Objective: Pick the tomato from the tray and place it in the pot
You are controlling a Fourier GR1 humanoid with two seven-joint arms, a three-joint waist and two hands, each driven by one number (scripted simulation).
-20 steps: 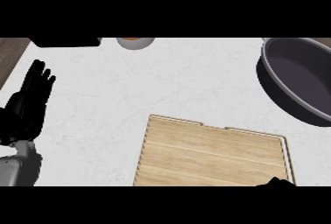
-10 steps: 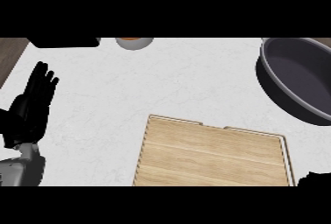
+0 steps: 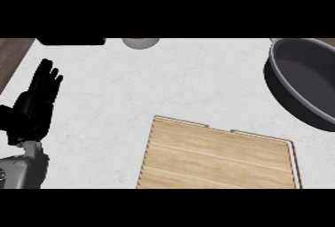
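A wooden tray (image 3: 219, 157) lies flat on the white counter, low in the head view and right of the middle, with nothing on it. The dark grey pot (image 3: 307, 82) stands at the right edge, partly cut off, and the part of its inside that shows is bare. No tomato shows anywhere. My left hand (image 3: 33, 111) rests open at the left edge with its fingers pointing up, well apart from the tray. My right hand is out of the picture.
A small grey round container (image 3: 140, 42) with something reddish-brown inside sits at the top edge. A black object (image 3: 71, 41) lies beside it to the left. A brown strip (image 3: 13, 51) borders the counter at the upper left.
The dark tip of my right hand, seen at the lower right edge beside the tray, slid rightward and has left the view. The left hand has barely shifted.
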